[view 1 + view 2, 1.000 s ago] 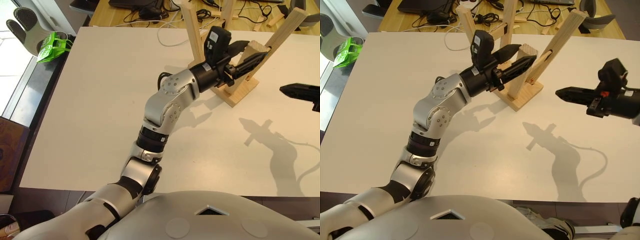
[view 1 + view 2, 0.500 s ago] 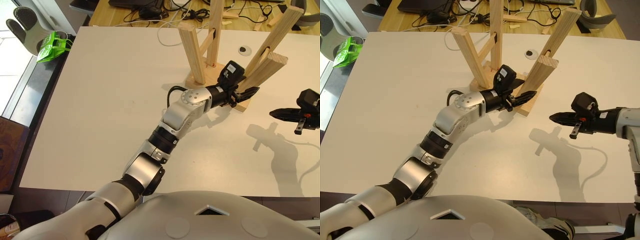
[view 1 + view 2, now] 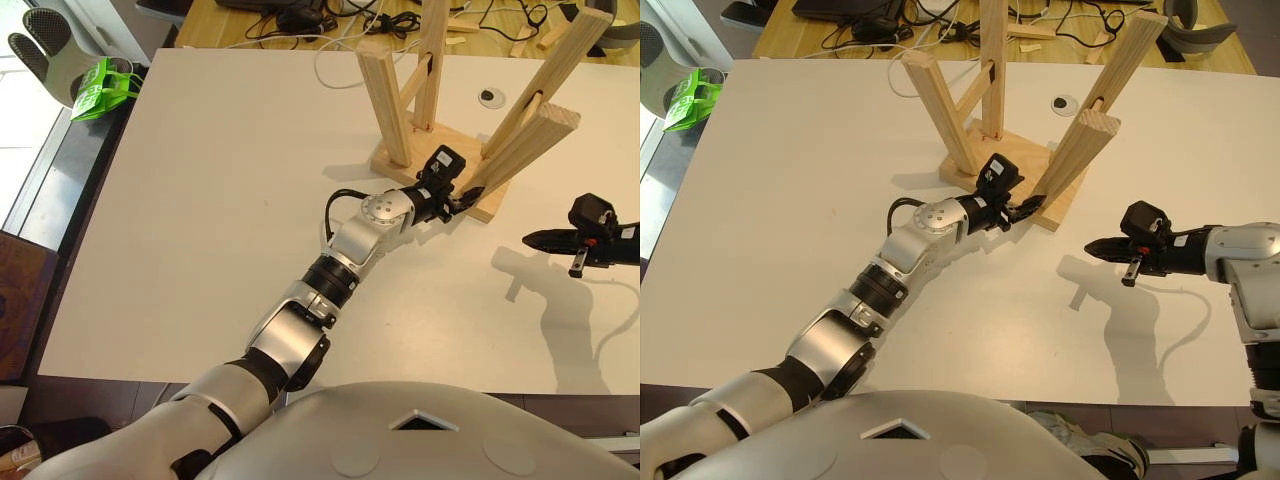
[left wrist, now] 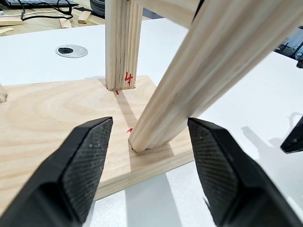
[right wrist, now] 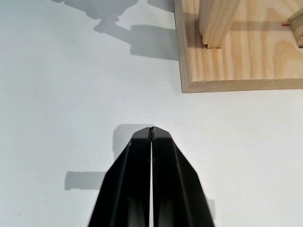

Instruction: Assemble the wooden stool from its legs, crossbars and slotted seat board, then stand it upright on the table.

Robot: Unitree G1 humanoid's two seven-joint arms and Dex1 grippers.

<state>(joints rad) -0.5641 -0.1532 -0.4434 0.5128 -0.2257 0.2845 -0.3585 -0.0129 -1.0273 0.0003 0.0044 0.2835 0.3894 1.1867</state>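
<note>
The wooden stool stands upside down, its seat board (image 3: 1018, 160) flat on the white table and its legs pointing up. My left gripper (image 3: 462, 195) is low at the board's near edge, open. Its fingers (image 4: 87, 165) stand on either side of the foot of the near slanted leg (image 4: 208, 71) without touching it. Behind it stands a leg marked 4 (image 4: 123, 42). My right gripper (image 3: 1090, 247) is shut and holds nothing. It hovers over bare table to the right of the stool, pointing at the board's corner (image 5: 189, 85).
A round grommet (image 3: 490, 97) sits in the table behind the stool. A green object (image 3: 100, 88) lies off the table's far left corner. Cables and loose wooden pieces (image 3: 540, 40) cover the desk beyond. The table's left half (image 3: 200, 200) is bare.
The stool, turned a little since a second ago, still rests with its seat board flat. The left gripper came down. The right gripper moved in toward the stool.
</note>
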